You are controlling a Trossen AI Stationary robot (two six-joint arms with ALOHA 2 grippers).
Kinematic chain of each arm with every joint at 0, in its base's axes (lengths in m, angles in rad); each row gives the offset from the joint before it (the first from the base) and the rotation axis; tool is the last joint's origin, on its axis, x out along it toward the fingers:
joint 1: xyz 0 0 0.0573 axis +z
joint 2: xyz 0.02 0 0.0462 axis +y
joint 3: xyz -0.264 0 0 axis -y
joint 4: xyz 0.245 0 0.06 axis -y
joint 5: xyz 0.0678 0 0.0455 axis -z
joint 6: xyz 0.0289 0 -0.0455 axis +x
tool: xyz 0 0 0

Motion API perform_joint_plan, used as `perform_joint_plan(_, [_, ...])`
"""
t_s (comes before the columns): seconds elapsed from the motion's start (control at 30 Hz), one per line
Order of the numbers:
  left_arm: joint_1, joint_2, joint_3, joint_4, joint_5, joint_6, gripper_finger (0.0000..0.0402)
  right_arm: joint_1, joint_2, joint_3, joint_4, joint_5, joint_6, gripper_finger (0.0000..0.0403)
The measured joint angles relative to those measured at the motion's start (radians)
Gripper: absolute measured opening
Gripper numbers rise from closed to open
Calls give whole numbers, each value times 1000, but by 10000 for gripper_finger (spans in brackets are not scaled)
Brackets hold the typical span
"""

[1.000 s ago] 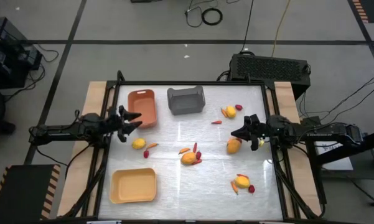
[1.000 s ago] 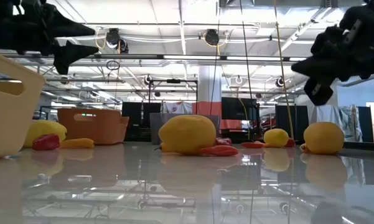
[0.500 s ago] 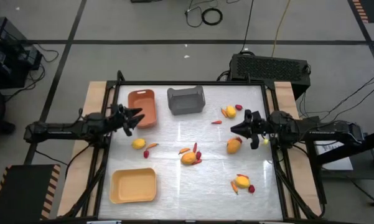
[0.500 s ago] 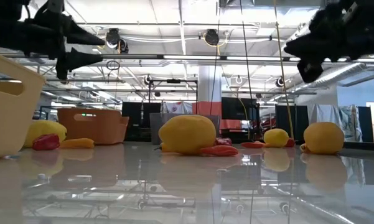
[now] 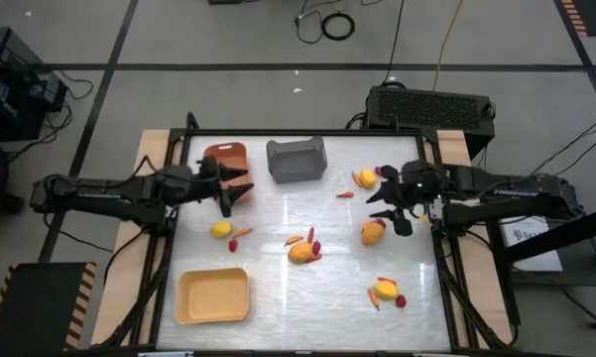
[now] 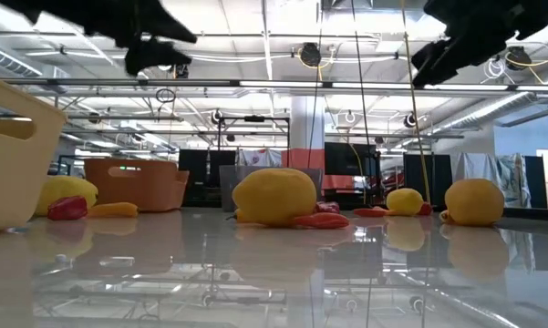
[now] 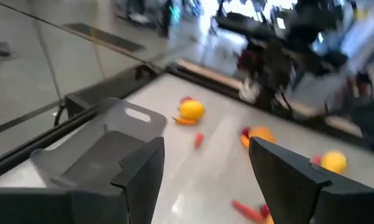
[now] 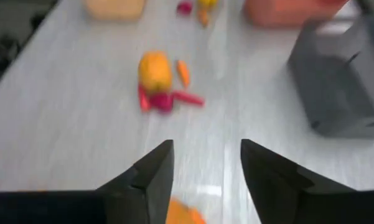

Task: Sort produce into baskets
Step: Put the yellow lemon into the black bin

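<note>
Since right gripper (image 5: pixel 389 211) hangs spread and empty above table, plump yellow-orange lemon-like fruit (image 5: pixel 373 233) lies just beside it toward table's front edge; left gripper (image 5: pixel 236 188), also spread, empty, sits well apart beside shallow orange-brown plastic bin (image 5: pixel 221 159); right arm nearer

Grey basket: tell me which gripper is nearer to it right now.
Left. The left gripper hovers open just off the grey basket's side, over the orange-brown basket. The right gripper, also open, hangs farther off on the opposite side, above a lemon-like fruit.
</note>
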Motion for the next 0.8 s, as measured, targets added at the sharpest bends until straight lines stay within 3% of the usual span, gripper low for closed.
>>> perform_joint_plan(0.23, [-1, 123, 187, -165, 118, 108, 242, 61, 197, 151, -252, 8, -9, 230])
perform_joint_plan(0.4, [-2, 156, 202, -278, 157, 157, 242, 126, 323, 192, -361, 21, 12, 261])
perform_joint_plan(0.63, [-2, 196, 202, -337, 188, 205, 242, 200, 477, 192, -367, 167, 53, 308])
perform_joint_plan(0.8, [-2, 240, 202, -340, 188, 207, 250, 218, 569, 192, -382, 162, 82, 334])
